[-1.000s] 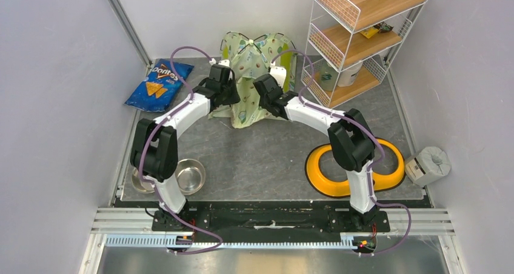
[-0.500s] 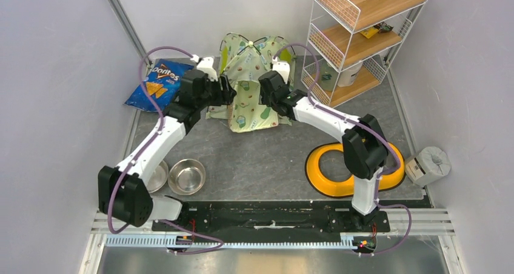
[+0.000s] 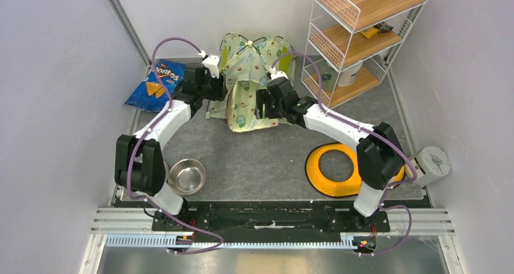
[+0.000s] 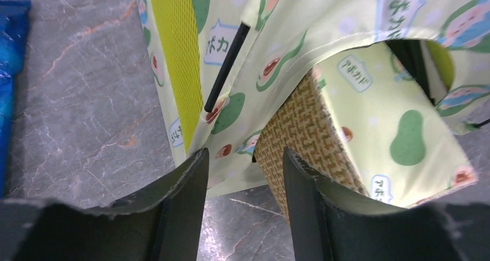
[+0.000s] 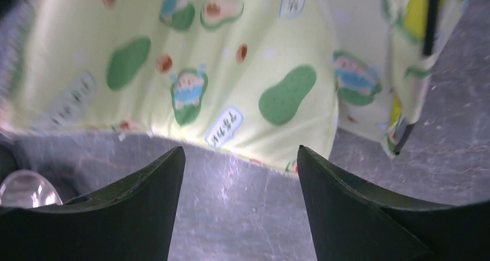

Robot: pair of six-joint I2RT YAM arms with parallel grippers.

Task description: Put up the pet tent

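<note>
The pet tent (image 3: 251,59) stands at the back centre against the wall, pale green with avocado print, its thin black poles meeting at the top. A flat mat (image 3: 245,110) of matching print leans out of its front, its woven underside (image 4: 300,128) showing. My left gripper (image 3: 219,91) hangs open at the tent's left side, nothing between its fingers (image 4: 190,180); a black pole (image 4: 228,64) and lime mesh lie just ahead. My right gripper (image 3: 262,104) is open at the mat's right edge, above bare floor, with printed fabric (image 5: 231,70) just beyond it.
A blue Doritos bag (image 3: 159,85) lies left of the tent. A white wire shelf (image 3: 357,37) stands at the back right. Two steel bowls (image 3: 186,176) sit near the left arm's base, a yellow ring-shaped bowl (image 3: 354,168) and a tissue roll (image 3: 429,163) at the right.
Both grippers have opened and let go of the tent fabric. The tent now stands spread near the wall. The left arm swung left; the right arm drew slightly back.
</note>
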